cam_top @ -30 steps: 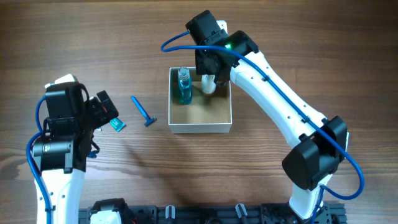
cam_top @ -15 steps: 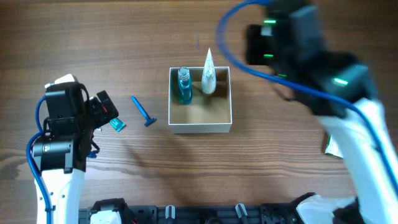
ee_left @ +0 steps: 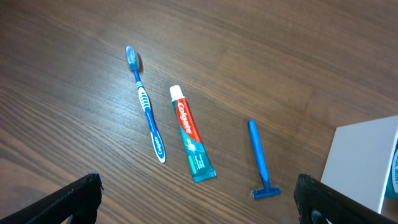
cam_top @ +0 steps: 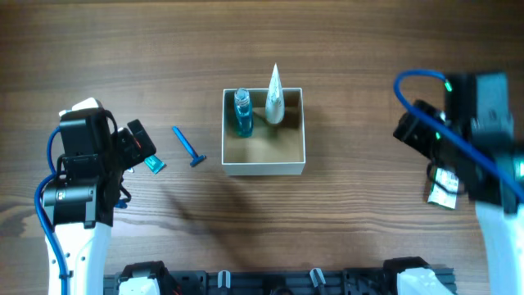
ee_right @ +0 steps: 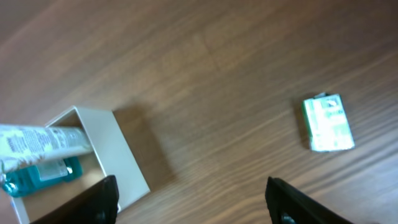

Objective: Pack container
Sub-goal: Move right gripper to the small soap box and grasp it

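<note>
Container [cam_top: 264,170] sat mid-table with the teal bottle [cam_top: 241,115] and a white tube [cam_top: 274,94] leaning out over its far rim; left gripper [ee_left: 199,200] and right gripper [ee_right: 193,202] were wide open and empty, so dropping the green packet [ee_right: 328,123] in could have tipped that tube out.
</note>
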`<state>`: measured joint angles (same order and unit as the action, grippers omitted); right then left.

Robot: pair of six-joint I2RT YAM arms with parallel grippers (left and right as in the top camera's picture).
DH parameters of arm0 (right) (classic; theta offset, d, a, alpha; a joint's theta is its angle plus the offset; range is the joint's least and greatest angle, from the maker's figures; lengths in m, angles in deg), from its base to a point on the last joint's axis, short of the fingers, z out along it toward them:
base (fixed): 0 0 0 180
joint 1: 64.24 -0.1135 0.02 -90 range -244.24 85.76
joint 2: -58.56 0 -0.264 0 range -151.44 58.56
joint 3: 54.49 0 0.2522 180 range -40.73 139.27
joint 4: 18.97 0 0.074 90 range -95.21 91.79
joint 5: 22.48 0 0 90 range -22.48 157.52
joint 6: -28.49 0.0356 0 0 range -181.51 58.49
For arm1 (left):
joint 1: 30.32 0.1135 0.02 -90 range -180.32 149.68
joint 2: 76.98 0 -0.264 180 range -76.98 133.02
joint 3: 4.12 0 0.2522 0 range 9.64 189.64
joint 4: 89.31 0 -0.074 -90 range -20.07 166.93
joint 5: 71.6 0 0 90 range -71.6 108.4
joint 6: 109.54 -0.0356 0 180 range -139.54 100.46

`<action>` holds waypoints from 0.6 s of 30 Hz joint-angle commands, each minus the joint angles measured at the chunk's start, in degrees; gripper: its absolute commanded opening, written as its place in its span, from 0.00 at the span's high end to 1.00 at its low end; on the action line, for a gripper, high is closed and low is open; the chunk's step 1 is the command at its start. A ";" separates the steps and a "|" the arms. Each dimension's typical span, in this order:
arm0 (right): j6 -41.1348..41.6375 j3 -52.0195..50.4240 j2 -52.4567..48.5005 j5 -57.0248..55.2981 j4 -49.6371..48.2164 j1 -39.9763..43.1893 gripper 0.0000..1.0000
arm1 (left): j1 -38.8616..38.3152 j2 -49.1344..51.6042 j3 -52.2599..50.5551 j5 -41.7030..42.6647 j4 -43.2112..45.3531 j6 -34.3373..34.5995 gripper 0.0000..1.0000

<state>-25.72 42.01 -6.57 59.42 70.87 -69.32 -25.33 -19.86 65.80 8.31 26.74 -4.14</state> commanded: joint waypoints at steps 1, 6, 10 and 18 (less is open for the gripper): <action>-1.18 -12.87 4.35 6.71 -4.87 6.62 0.12 | 0.44 0.00 0.90 -0.87 0.17 0.52 0.00; -8.37 -22.73 -0.15 10.43 -10.54 23.28 0.00 | 0.44 0.00 0.90 -0.46 0.15 0.52 0.00; -21.22 -22.88 -10.97 10.78 -14.91 36.96 0.00 | 0.44 0.00 0.90 -0.46 0.20 0.52 0.00; -25.33 -23.12 -27.36 8.24 -17.35 38.49 0.00 | 0.44 0.00 0.90 -0.46 0.17 0.52 0.00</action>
<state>-49.26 19.28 -31.48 68.97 53.66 -30.92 -25.33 -19.86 65.87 8.33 26.80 -4.14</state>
